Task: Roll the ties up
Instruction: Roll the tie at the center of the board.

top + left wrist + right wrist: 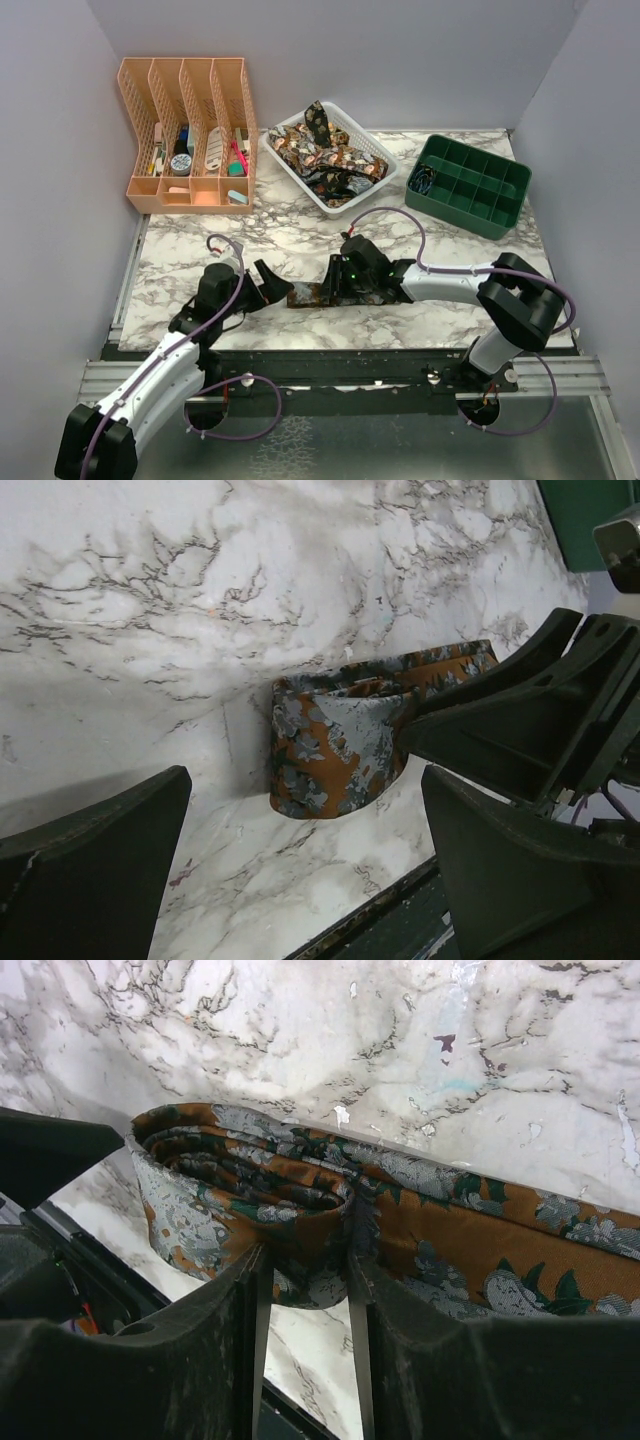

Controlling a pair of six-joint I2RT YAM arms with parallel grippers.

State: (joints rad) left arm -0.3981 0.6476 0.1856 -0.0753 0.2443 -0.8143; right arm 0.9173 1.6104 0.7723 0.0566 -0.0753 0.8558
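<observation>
I count one tie (312,294) laid out — right gripper (305,1260) pinching its rolled end, left gripper (305,780) spread wide.

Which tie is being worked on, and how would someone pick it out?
On the marble table, look at the near middle, not in the white basket at the back. There lies the half-rolled tie, its coiled end gripped by the right pincer, facing the open left pincer. Unlike the dark ties heaped in the basket, it is rust-orange with grey-blue leaves and lies alone.
</observation>
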